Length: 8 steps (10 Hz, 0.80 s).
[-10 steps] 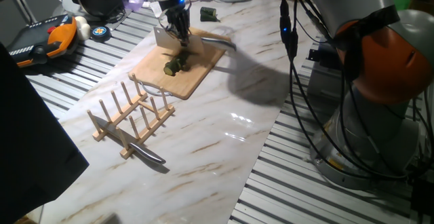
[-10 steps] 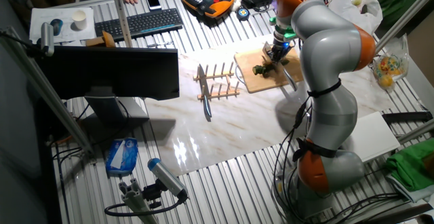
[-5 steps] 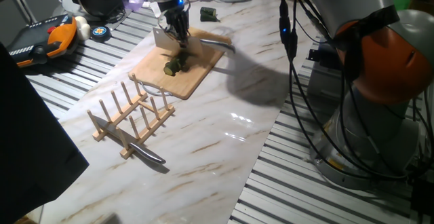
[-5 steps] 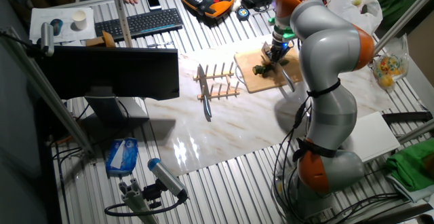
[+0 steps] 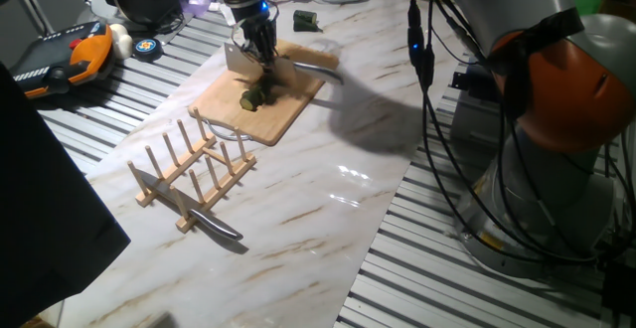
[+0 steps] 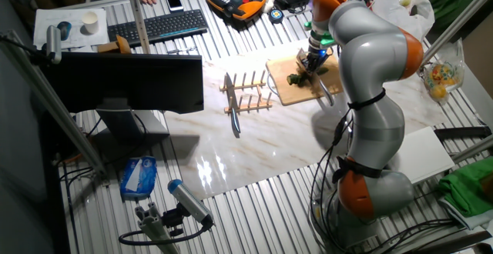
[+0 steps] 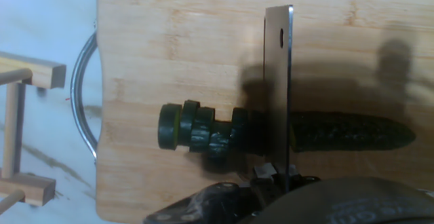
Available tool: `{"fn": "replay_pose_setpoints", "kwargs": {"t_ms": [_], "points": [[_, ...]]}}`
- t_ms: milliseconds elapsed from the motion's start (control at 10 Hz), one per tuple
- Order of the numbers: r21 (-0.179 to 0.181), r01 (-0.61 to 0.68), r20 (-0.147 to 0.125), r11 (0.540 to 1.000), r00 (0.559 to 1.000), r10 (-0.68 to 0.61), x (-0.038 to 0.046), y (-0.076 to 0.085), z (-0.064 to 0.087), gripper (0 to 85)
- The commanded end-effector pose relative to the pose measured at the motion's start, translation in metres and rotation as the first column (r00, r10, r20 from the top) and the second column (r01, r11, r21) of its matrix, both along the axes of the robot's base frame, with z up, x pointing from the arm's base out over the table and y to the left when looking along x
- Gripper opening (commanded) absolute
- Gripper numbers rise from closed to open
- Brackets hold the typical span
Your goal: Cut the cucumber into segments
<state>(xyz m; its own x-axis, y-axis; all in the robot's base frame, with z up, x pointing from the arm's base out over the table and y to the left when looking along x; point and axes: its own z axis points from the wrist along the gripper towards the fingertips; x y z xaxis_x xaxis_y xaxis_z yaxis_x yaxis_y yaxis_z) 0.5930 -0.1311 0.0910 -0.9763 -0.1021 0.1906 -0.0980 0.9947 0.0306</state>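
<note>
On the wooden board (image 7: 169,34) lies the cucumber (image 7: 346,132), its long uncut part to the right of the blade. Left of the blade sit several cut segments (image 7: 196,129), close together with a pale cut face at the far left. A cleaver blade (image 7: 278,81) stands edge-down across the cucumber, and my gripper (image 7: 271,183) is shut on the knife at the bottom of the hand view. From one fixed view, the gripper (image 5: 258,42) hangs over the board (image 5: 288,109) with the cucumber (image 5: 256,95) just below. From the other side, the gripper (image 6: 314,54) and the cucumber (image 6: 296,78) look small.
A wooden dish rack (image 5: 189,169) stands in front of the board with a second knife (image 5: 194,214) lying across it. A small dark green stub (image 5: 305,20) rests behind the board. An orange pendant (image 5: 70,55) is at the left, the robot base (image 5: 556,119) at the right.
The gripper and the cleaver have moved slightly down over the board. The cucumber and its segments have stayed in place.
</note>
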Motion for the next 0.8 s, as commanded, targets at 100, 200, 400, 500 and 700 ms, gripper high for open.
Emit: {"fn": "replay_pose_setpoints", "kwargs": {"t_ms": [100,200,400,500,700], "points": [[0.003,0.001,-0.005,1.000,1.000,-0.001,0.0005,-0.0002,-0.0024,0.7],[0.003,0.003,-0.005,1.000,1.000,-0.003,0.0010,0.0016,-0.0034,0.7],[0.002,0.006,-0.005,1.000,1.000,-0.006,0.0021,0.0037,-0.0055,0.7],[0.002,0.006,-0.005,1.000,1.000,-0.006,0.0029,0.0036,-0.0061,0.7],[0.003,0.004,-0.005,1.000,1.000,-0.004,0.0040,0.0034,-0.0069,0.7]]}}
